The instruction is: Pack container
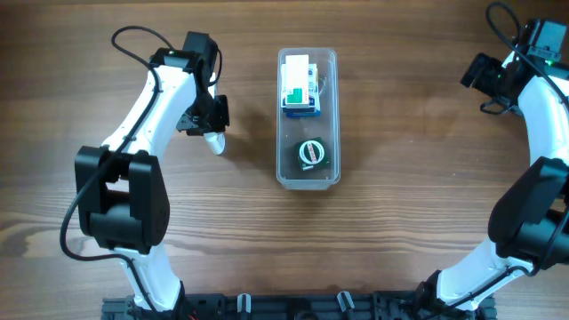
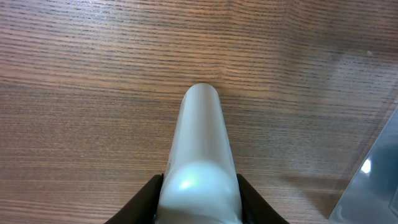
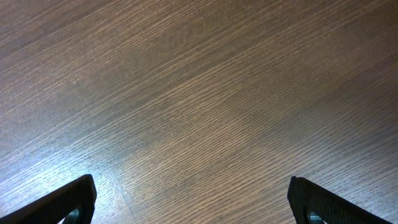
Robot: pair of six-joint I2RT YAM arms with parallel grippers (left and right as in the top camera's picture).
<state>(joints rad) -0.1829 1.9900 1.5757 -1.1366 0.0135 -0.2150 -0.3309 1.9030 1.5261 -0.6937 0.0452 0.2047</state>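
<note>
The clear plastic container [image 1: 308, 173] lies lengthwise at the table's middle. A printed box [image 1: 299, 84] sits in its far half and a round green-and-white item [image 1: 310, 153] in its near half. The container's edge shows at the right of the left wrist view [image 2: 379, 171]. My left gripper [image 1: 207, 124] is left of the container, shut on a white bottle [image 1: 214, 140] that points toward the table. In the left wrist view the bottle [image 2: 199, 155] sits between my fingers [image 2: 199, 193] just above the wood. My right gripper [image 3: 193, 199] is open and empty over bare wood at the far right [image 1: 484, 76].
The wooden table [image 1: 400, 196] runs all around the container. The arm bases stand at the near left [image 1: 120, 213] and near right [image 1: 533, 222]. A dark rail [image 1: 293, 307] runs along the near edge.
</note>
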